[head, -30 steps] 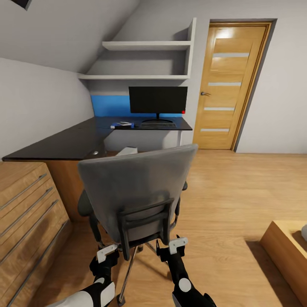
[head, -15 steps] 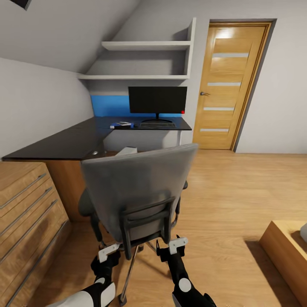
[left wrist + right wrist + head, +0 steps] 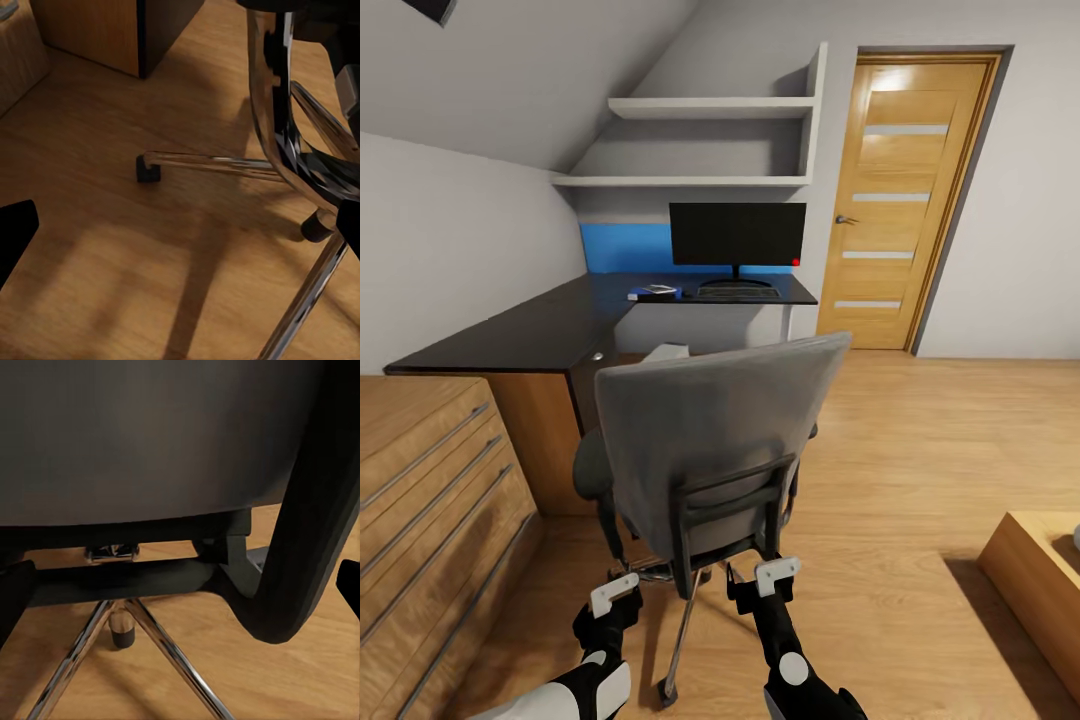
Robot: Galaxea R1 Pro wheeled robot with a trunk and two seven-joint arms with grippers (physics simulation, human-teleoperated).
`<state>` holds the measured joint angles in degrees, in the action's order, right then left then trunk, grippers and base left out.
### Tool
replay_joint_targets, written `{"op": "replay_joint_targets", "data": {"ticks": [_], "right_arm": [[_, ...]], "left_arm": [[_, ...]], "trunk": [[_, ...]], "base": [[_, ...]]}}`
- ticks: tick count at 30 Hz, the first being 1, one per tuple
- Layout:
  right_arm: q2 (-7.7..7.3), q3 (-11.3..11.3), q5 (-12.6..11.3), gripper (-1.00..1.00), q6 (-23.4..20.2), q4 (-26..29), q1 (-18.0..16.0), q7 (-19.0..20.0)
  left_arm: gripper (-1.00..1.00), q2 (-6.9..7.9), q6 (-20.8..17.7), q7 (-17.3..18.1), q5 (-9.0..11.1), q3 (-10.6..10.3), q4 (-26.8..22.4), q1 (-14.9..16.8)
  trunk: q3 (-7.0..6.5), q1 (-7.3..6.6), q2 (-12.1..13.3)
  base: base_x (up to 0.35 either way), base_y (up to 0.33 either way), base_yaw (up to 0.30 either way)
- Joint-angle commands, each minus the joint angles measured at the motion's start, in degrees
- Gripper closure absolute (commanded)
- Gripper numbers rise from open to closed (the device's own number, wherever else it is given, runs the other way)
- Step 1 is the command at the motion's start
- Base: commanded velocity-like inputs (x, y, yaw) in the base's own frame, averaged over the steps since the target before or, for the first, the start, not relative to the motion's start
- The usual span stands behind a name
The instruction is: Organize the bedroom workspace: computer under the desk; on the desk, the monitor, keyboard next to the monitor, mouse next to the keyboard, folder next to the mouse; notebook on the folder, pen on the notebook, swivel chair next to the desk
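The gray chair [image 3: 710, 450] stands in the middle of the room, with its back to the robot. It is near the black worktop [image 3: 550, 325], just off the near end. Its shiny legs [image 3: 225, 163] rest on the wood floor [image 3: 920, 440].

The left tool [image 3: 615, 597] hangs low, behind the chair's legs. Its fingers are spread apart and hold nothing. The right tool [image 3: 765, 580] is just behind the black frame at the bottom of the chair's back. Its fingers are spread apart too, and I cannot tell if it touches the chair.

Far away on the worktop stands the wide black screen [image 3: 738, 233]. The keyboard [image 3: 735, 294] lies in front of it. To the left of the keyboard lies the blue folder [image 3: 653, 294], with something pale on top. A light gray box [image 3: 665, 353] peeks out from behind the chair, by the worktop. A wood chest of drawers [image 3: 430, 490] is on the left. A wood door [image 3: 900, 200] is far on the right.
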<state>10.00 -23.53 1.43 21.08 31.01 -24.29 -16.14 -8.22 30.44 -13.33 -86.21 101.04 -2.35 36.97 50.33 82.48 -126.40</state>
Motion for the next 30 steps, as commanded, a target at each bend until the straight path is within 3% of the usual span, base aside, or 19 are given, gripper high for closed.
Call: {"op": "replay_joint_targets", "data": {"ticks": [1, 12, 24, 30], "right_arm": [[0.0, -0.2, 0.2, -1.0, 0.1, -0.1, -0.1, -0.5], [0.0, -0.2, 0.2, -1.0, 0.1, -0.1, -0.1, -0.5], [0.0, -0.2, 0.2, -1.0, 0.1, -0.1, -0.1, -0.5], [0.0, -0.2, 0.2, -1.0, 0.1, -0.1, -0.1, -0.5]], "left_arm": [[-1.0, -0.04, 0.1, -0.3, -0.6, 0.2, -0.1, 0.0], [-1.0, 0.03, 0.1, -0.3, -0.4, 0.3, -0.1, 0.0], [-1.0, 0.31, 0.1, -0.6, -0.4, 0.3, -0.1, 0.0], [-1.0, 0.31, 0.1, -0.5, -0.4, 0.3, -0.1, 0.0]], "trunk": [[0.05, -0.01, 0.0], [0.05, -0.01, 0.0], [0.05, -0.01, 0.0], [0.05, -0.01, 0.0]], "base": [[-0.005, 0.012, 0.0], [0.009, 0.003, 0.0], [0.122, -0.002, 0.0], [0.003, -0.187, 0.0]]}}
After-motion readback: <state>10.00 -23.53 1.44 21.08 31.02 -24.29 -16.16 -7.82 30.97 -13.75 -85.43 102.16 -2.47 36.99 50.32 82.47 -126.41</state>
